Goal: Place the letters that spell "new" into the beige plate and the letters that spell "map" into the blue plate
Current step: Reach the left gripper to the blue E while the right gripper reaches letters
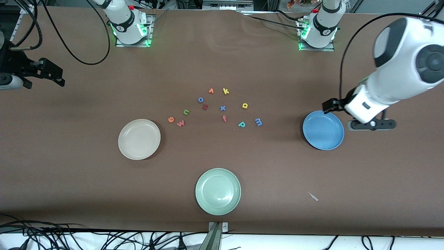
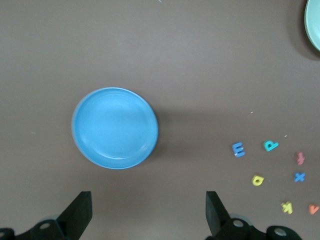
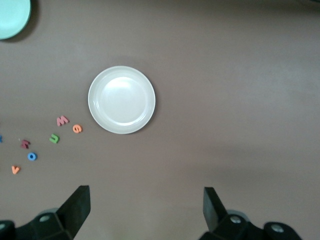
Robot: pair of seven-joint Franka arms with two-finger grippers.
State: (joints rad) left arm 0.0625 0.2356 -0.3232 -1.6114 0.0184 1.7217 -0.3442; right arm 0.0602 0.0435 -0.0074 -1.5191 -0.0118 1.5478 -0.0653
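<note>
Front view: the brown table (image 1: pixel 69 166) is seen with 3 plates on it, all holding nothing. The beige plate (image 1: pixel 139 139) lies at about 8 o'clock from the letter cluster, toward the right arm's end; the blue plate (image 1: pixel 323 130) at about 4 o'clock, toward the left arm's end; the pale green plate (image 1: pixel 218 191) at 6 o'clock, nearest the camera.

The left gripper (image 2: pixel 147 212) is held over the table just beside the blue plate, jaws spread wide and holding nothing. The right gripper (image 3: pixel 145 210) is held over the table's edge at the right arm's end, jaws likewise spread.

The only readable writing is the foam letters. The orange e (image 1: pixel 170 119), pinkish-red w (image 1: pixel 180 123) and yellow-green n (image 1: pixel 186 111) are grouped near the beige plate. The blue m (image 1: pixel 258 122), teal p (image 1: pixel 241 124) and yellow a (image 1: pixel 245 105) lie on the bare table toward the blue plate. Between them are scattered the yellow k (image 1: pixel 225 91), orange v (image 1: pixel 211 91), blue o (image 1: pixel 200 99), blue x (image 1: pixel 222 108), dark red letter (image 1: pixel 205 107) and red f (image 1: pixel 224 118).
</note>
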